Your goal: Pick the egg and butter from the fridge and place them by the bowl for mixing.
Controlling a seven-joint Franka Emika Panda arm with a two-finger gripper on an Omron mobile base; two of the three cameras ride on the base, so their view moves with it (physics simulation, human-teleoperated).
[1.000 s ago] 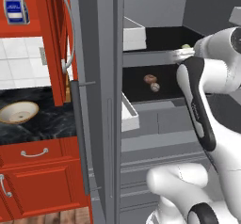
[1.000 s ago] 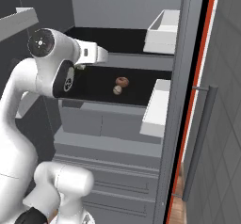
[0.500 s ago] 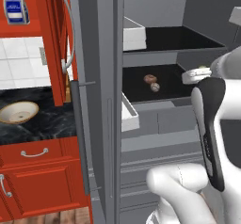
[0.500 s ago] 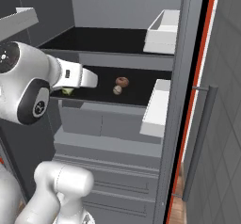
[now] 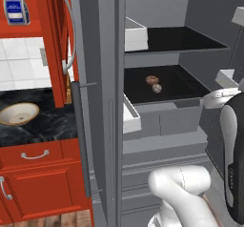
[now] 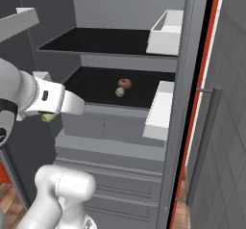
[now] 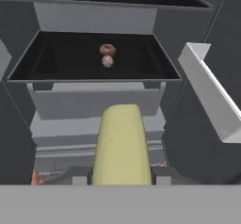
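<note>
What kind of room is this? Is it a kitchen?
Yes, it looks like a kitchen. There's an open fridge with dark shelves, red cupboards under a dark counter, and a tan bowl sitting on it.

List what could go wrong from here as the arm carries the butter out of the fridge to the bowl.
1. The pale-yellow rectangular butter stick juts far past the tool shut on its near end; a fast swing might loosen it.
2. The white door bin hangs close beside the way out and could be clipped.
3. The shallow tan bowl lies beyond the grey fridge door with its bar handle, so the sweep around may strike that door.
</note>
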